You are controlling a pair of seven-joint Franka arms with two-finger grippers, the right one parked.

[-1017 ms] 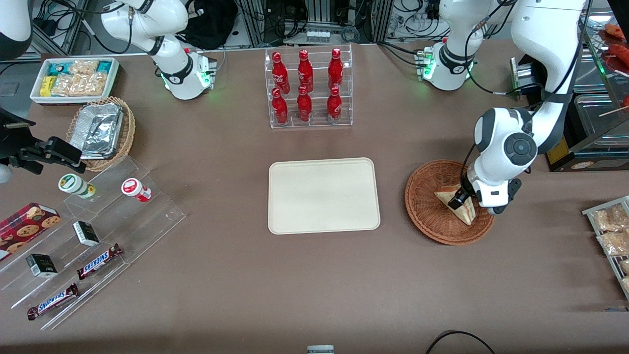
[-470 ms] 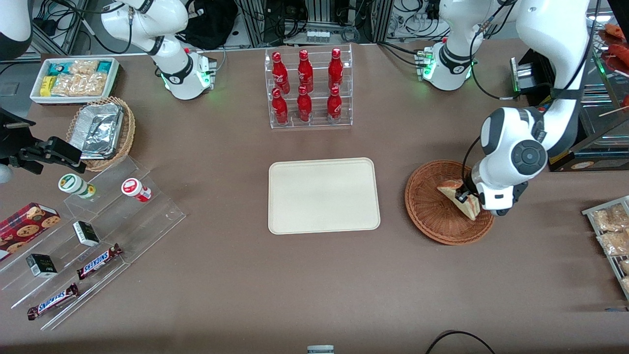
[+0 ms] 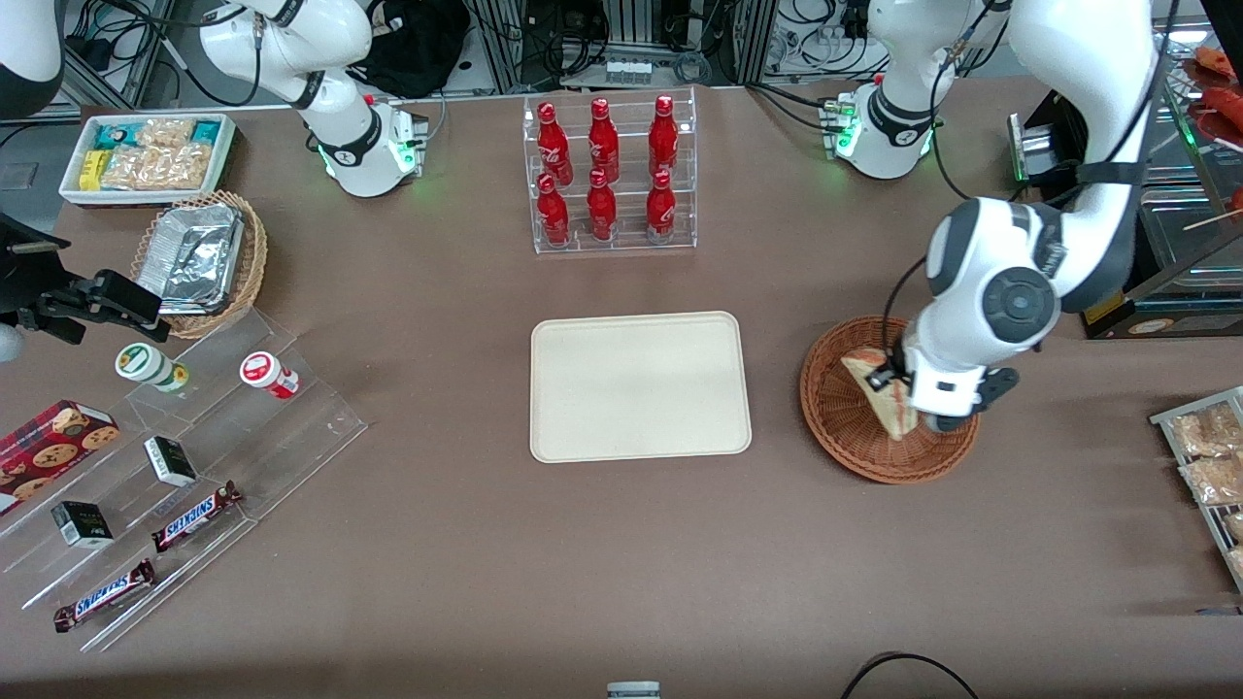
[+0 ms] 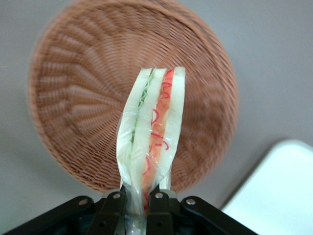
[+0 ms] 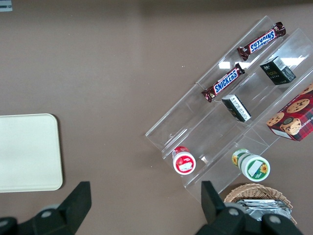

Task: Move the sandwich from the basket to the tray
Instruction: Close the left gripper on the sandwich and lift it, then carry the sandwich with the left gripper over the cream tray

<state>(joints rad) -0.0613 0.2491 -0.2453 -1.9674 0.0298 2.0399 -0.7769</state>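
My left gripper is shut on the sandwich, a plastic-wrapped white wedge with red and green filling, and holds it lifted above the reddish-brown wicker basket. In the left wrist view the fingers pinch the sandwich at its narrow end, with the basket below it. The cream tray lies flat on the table beside the basket, toward the parked arm's end; a corner of the tray shows in the left wrist view.
A clear rack of red bottles stands farther from the front camera than the tray. A tan basket with foil, a white snack bin and a clear stepped stand with snacks lie toward the parked arm's end. Packaged snacks sit at the working arm's end.
My left gripper has risen with the sandwich, lifting it off the basket floor and shifting it a little toward the tray.
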